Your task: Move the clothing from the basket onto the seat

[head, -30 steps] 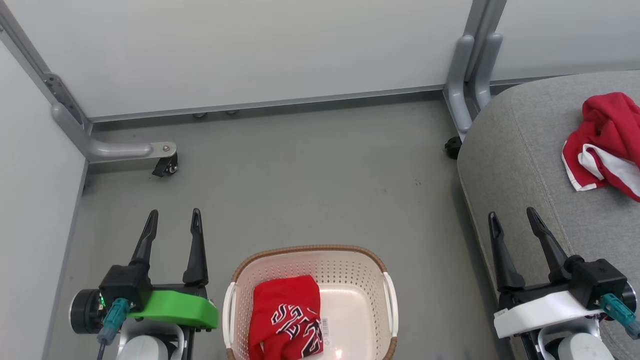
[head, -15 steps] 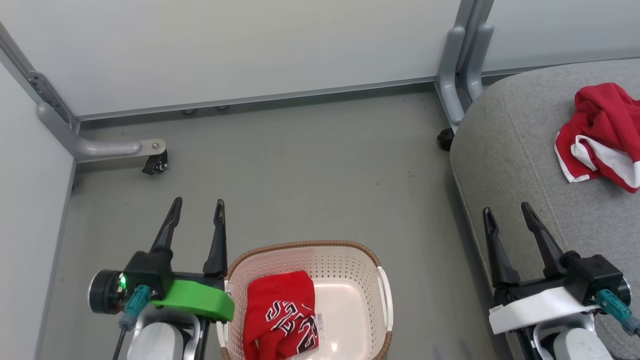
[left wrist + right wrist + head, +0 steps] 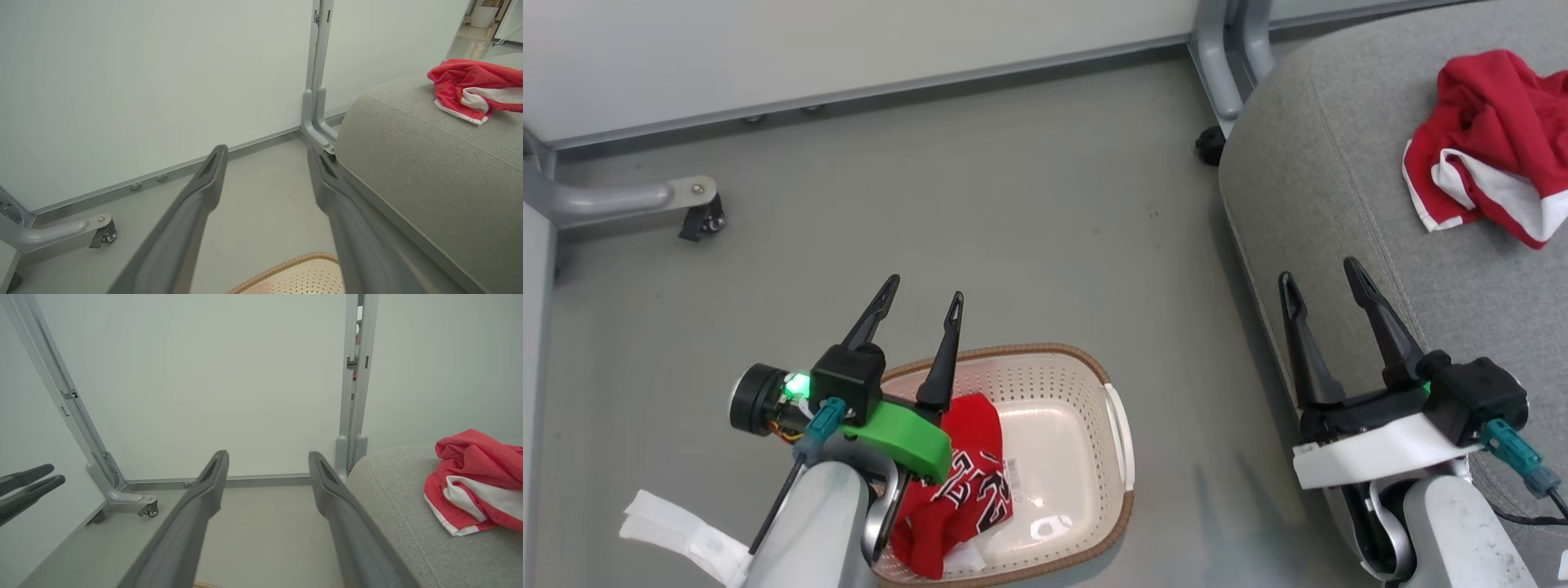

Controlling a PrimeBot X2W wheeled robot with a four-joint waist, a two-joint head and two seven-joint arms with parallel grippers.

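A red jersey (image 3: 968, 482) with black-and-white lettering lies crumpled in the left half of the cream perforated basket (image 3: 1086, 384) on the floor. My left gripper (image 3: 925, 287) hangs open above the basket's left rim, empty, fingers pointing away from me. Red shorts (image 3: 1486, 147) with white panels lie bunched on the grey seat (image 3: 1323, 180) at the right, also seen as shorts (image 3: 470, 87) and shorts (image 3: 474, 486). My right gripper (image 3: 1319, 271) stands open and empty over the seat's left edge. The basket's rim (image 3: 286, 267) peeks in at the bottom of the left wrist view.
Pale partition panels (image 3: 849, 33) close off the far side, with grey metal feet and castors (image 3: 698, 220) and a post (image 3: 1225, 49) beside the seat. A white strap-like piece (image 3: 678, 527) lies at the lower left. Open grey floor (image 3: 980, 204) stretches beyond the basket.
The head camera has tilted down and turned, shifting the whole scene. My left arm has swung right, from beside the basket to over its left rim. The right gripper keeps its pose.
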